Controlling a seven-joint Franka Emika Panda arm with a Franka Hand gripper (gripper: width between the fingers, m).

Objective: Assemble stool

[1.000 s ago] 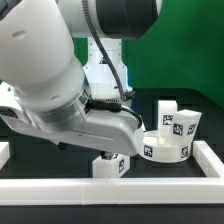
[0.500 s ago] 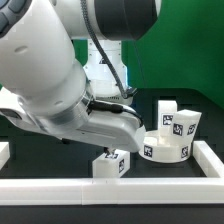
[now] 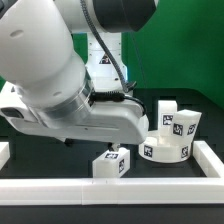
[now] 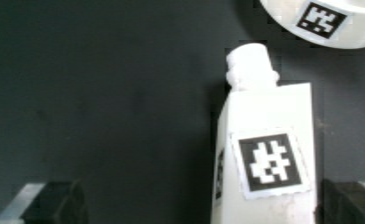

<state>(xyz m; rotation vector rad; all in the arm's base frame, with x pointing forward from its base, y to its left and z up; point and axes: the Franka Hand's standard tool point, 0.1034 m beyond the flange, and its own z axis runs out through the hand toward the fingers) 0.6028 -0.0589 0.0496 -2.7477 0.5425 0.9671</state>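
Note:
A white stool leg with a black-and-white tag lies on the dark table. My gripper is open over it, one dark finger well off to one side and the other close beside the leg. Nothing is gripped. In the exterior view the same leg lies just below my hand, by the front rail. The round seat disc sits to the exterior view's right of it, and its edge shows in the wrist view. Two more legs stand on the seat.
White border rails run along the front and the exterior view's right of the work area. The robot's own arm fills the exterior view's left and hides the table behind it.
The arm's wrist has shifted a little over the lying leg. The jaws stayed open, and the leg, seat and other legs have not moved.

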